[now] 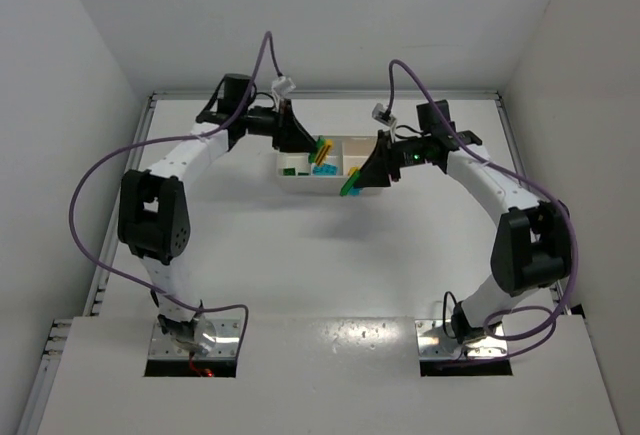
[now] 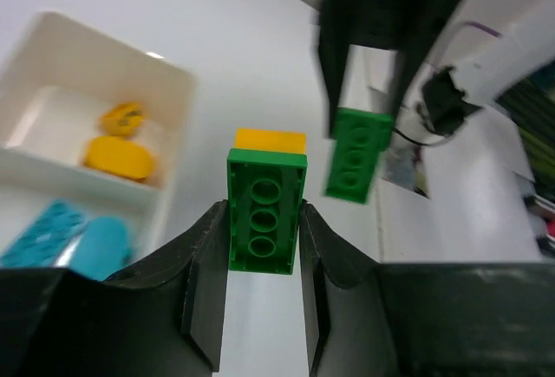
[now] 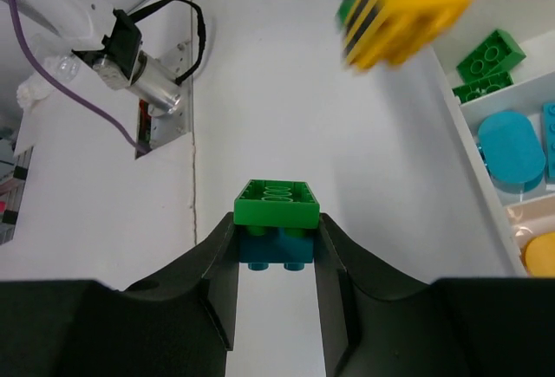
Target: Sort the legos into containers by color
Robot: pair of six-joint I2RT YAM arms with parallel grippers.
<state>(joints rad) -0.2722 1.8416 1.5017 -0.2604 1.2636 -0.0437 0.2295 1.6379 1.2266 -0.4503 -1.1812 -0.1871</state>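
The white tray (image 1: 300, 182) of three containers sits at the back middle of the table. My left gripper (image 1: 308, 141) hangs over its left half, shut on a green and yellow lego clump (image 2: 264, 212). My right gripper (image 1: 366, 179) is at the tray's front right, shut on a green brick stacked on a blue one (image 3: 276, 221). In the right wrist view the tray (image 3: 468, 147) holds green bricks (image 3: 490, 56) in one compartment, cyan pieces (image 3: 512, 147) in the middle one and a yellow piece (image 3: 542, 251) in the last.
Purple cables loop from both arms out over the table's sides. White walls close the table at the back and sides. The two grippers hang close together, their held clumps a short distance apart above the tray's front edge.
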